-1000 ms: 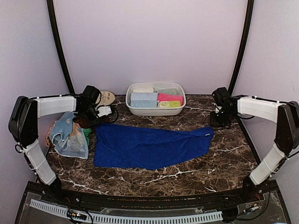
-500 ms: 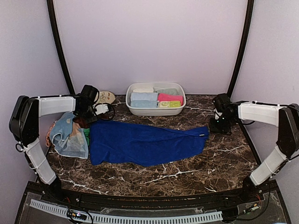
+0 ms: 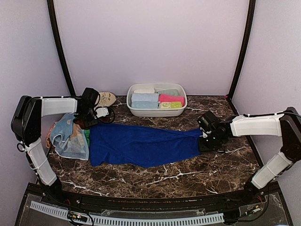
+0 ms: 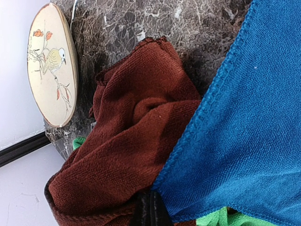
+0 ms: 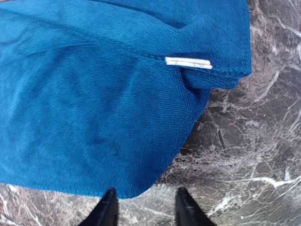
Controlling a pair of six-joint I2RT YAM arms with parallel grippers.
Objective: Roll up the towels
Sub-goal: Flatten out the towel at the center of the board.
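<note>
**Fingers status: left gripper point(image 4: 149, 210) clamped on blue towel point(image 3: 141, 146), right gripper point(image 5: 146, 209) apart, nothing held**

- Left fingers are seen pressed together as one dark wedge in the left wrist view. The blue towel's hemmed edge runs straight into them. The corner is judged pinched. Whether some rust-brown towel point(image 4: 127, 141) is caught too cannot be told.
- Right fingers are partly open. The towel's near corner lies just ahead of the tips, closer to the left finger. No contact is confirmed.
- The blue towel is laid flat and long across the table point(image 3: 188, 179), along the 9-to-3 line. This is judged to be staging for a roll from one end.
- The 10 o'clock corner is likely held as an anchor so the cloth stays taut.
- The right gripper is moving at the 3 o'clock end, probably for a grab. That end is slightly folded over beside the white label point(image 5: 188, 62).
- The towel's 9 o'clock edge is draped over the unrolled pile point(image 3: 70, 139). A green towel point(image 4: 214, 220) shows beneath it.
- Rolled towels point(image 3: 157, 99) are packed in the tub point(image 3: 157, 113) at 12 o'clock.
- The plate point(image 4: 49, 66) sits at 11 o'clock, clear of the work.
</note>
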